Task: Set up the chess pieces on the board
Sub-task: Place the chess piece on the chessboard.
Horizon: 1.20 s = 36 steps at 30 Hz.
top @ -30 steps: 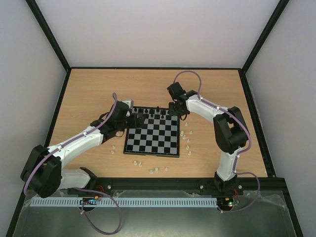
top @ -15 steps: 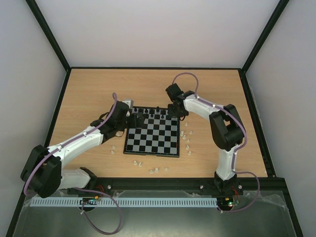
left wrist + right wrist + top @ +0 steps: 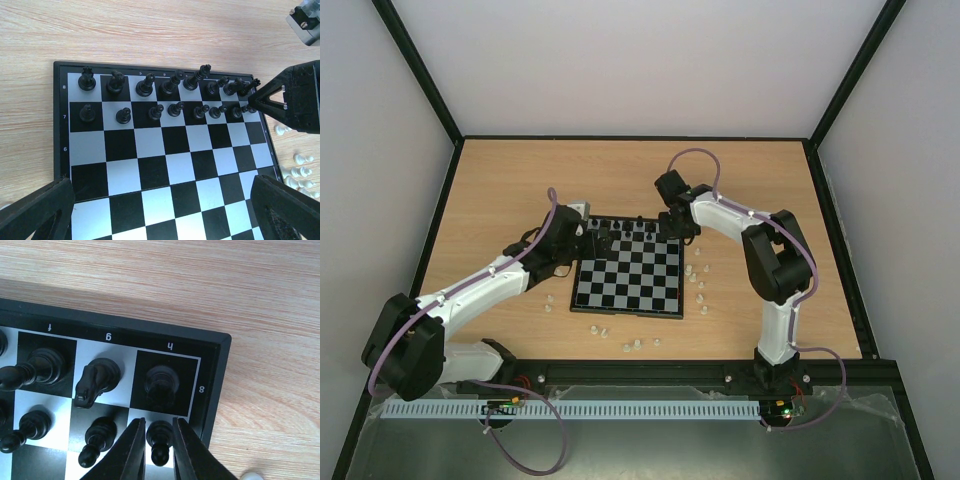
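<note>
My right gripper (image 3: 158, 422) is pinching a small black pawn (image 3: 160, 436) between its two dark fingers (image 3: 134, 450). The jaws are almost together, pressing on the piece from both sides. The pawn is standing upright on the pale square directly at 6 o'clock of the corner square marked h and 8, seen from the right wrist. A black rook (image 3: 161, 382) is sitting on that corner square, and a black knight (image 3: 95, 380) is sitting just at its 9 o'clock.

My left gripper (image 3: 162, 215) is hanging with its fingers spread wide, holding nothing. From above, it is over the 10 o'clock corner of the small square chessboard (image 3: 61, 120) of black and pale grey chequers in a thin black frame.

Two rows of black chessmen (image 3: 150, 85) are lining the board's 12 o'clock edge. Whitish translucent chessmen (image 3: 698, 285) are lying scattered on the light wooden table (image 3: 520, 180) near the board's 3 o'clock side. Others are lying off its 6 o'clock edge, and a couple off its 9 o'clock edge.
</note>
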Each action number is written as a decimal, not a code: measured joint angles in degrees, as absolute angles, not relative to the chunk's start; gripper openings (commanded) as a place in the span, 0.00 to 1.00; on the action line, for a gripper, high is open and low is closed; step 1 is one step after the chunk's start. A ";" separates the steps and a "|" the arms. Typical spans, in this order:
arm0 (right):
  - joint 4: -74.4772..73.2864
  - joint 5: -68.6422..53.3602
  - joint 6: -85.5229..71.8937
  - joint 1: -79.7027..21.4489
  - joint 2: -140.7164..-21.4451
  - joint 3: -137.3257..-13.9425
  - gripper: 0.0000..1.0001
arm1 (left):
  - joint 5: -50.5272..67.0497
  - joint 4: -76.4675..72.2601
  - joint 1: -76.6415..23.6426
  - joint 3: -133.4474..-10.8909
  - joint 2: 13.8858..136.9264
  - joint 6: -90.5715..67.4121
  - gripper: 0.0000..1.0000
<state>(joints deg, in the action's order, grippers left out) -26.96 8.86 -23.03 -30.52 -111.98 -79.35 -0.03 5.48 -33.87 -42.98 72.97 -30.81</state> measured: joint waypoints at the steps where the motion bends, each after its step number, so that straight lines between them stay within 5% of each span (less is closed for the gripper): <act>1: -26.98 8.78 -22.96 -30.52 -111.98 -79.35 0.20 | -0.03 5.48 -33.87 -42.98 72.97 -30.81 0.99; 9: -26.92 8.47 -22.70 -30.89 -109.69 -77.71 0.45 | -0.30 5.48 -33.87 -42.98 72.97 -30.81 0.99; 17: -26.92 9.45 -23.07 -30.89 -92.75 -68.79 1.00 | -1.02 5.50 -33.87 -42.98 72.95 -30.79 0.99; 36: -26.70 1.43 -27.57 -31.05 -62.15 -54.52 0.98 | -0.89 12.78 -34.11 -41.15 52.97 -33.87 0.99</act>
<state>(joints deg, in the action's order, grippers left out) -26.70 1.43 -27.57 -31.05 -62.15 -54.52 -0.89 12.78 -34.11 -41.15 52.97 -33.87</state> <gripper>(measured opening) 0.986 0.993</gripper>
